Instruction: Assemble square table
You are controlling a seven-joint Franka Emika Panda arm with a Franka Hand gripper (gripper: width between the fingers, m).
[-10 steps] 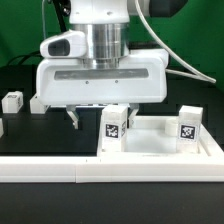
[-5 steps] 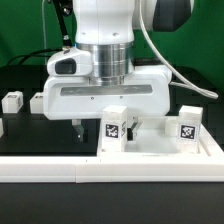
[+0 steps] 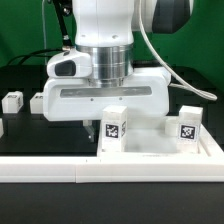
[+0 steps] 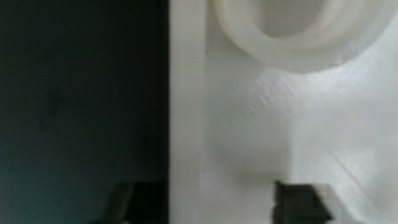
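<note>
The square table's white slab (image 3: 160,150) lies on the black table at the exterior view's right. Two tagged white legs stand on it, one at its near left corner (image 3: 113,128) and one at its right (image 3: 187,125). My gripper (image 3: 106,126) hangs low over the slab's left edge, just behind the left leg. In the wrist view the gripper (image 4: 214,200) is open, with one dark finger (image 4: 134,200) over the black table and the other over the slab (image 4: 231,120). A round raised socket (image 4: 285,35) shows further along the slab. Nothing is held.
Two loose white legs (image 3: 12,101) (image 3: 38,102) sit on the black table at the exterior view's left. A long white rail (image 3: 110,172) runs along the front. A green backdrop stands behind.
My gripper has come down a little, closing on the slab's left edge. The parts have not moved.
</note>
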